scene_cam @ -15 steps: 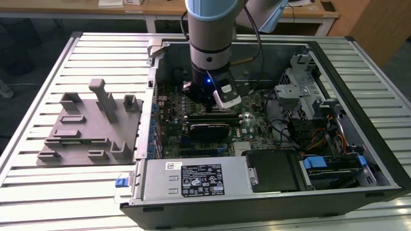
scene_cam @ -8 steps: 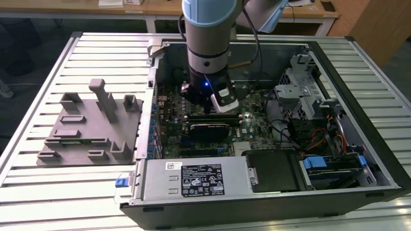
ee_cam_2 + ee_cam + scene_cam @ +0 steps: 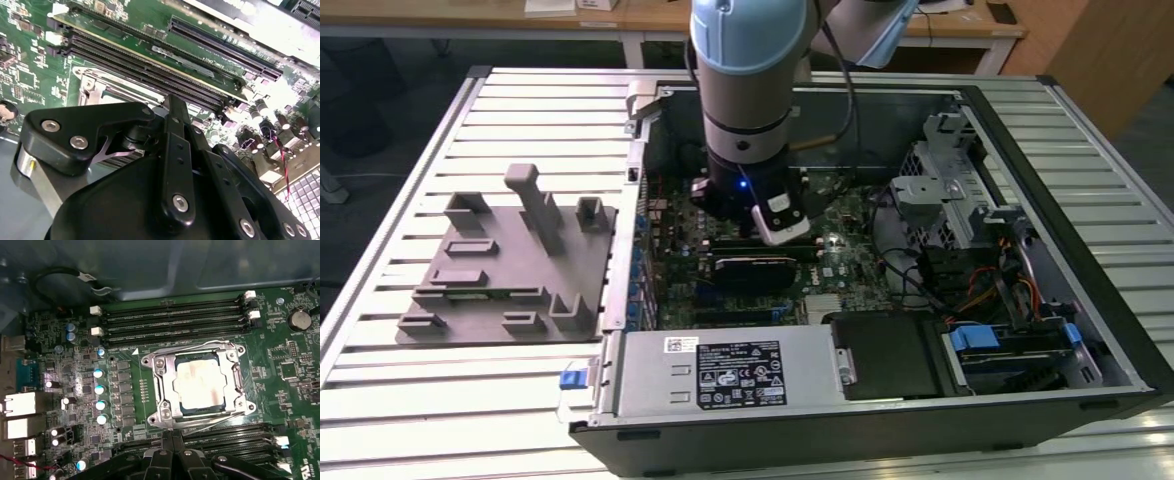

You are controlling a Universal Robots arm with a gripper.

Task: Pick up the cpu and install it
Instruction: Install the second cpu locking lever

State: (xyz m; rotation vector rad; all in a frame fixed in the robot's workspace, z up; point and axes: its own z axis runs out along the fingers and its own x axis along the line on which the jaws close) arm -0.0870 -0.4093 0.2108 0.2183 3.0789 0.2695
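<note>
The cpu (image 3: 200, 385), a square chip with a pale silvery top, lies flat inside the metal socket frame (image 3: 159, 365) on the green motherboard (image 3: 125, 345). In the first wrist view my gripper (image 3: 172, 452) hangs above the board just beside the socket, next to a row of memory slots. Its black fingers are pressed together, shut, with nothing between them. The second wrist view looks along the gripper's (image 3: 172, 110) linkages, with a corner of the socket frame (image 3: 92, 82) beyond them. In the exterior view the arm (image 3: 747, 120) reaches down into the open computer case (image 3: 1067, 150).
Memory slots (image 3: 175, 320) run along both sides of the socket. A black card (image 3: 754, 270) and a power supply (image 3: 720, 375) lie close to the arm, with a drive cage (image 3: 947, 190) and cables on the exterior view's right. A grey fixture tray (image 3: 507, 270) sits on the table at the left.
</note>
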